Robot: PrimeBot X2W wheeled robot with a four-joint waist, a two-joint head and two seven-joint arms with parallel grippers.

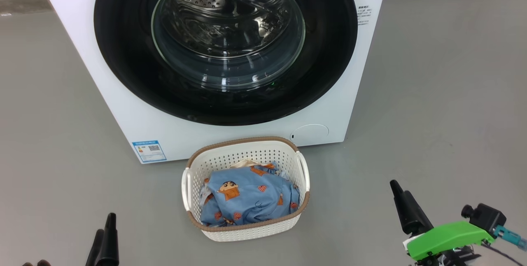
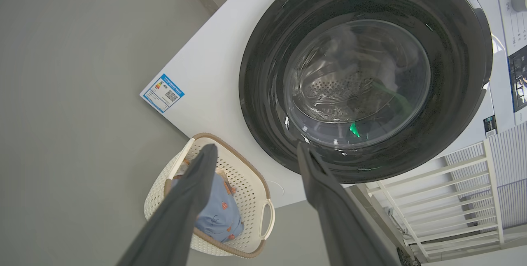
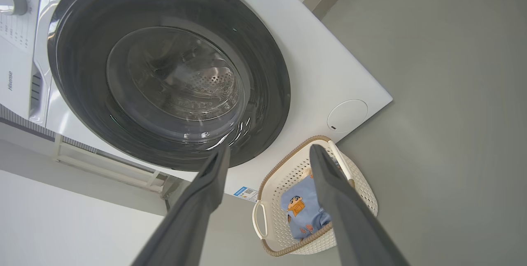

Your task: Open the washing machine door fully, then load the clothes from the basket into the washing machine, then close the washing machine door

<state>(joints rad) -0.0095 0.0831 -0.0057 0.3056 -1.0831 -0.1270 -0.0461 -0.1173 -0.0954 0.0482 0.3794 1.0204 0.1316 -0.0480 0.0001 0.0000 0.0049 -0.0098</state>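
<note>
Both arms sit low and drawn back, fingers pointing toward the washing machine. The left pincer is at about 8 o'clock from the basket, the right pincer at about 3 o'clock, and both are well apart from it. In the wrist views each pincer stands wide and holds nothing. The washing machine door is closed flat against the front. The basket rests on the floor at 6 o'clock from the door, just beside the machine, with the clothes heaped inside.
</note>
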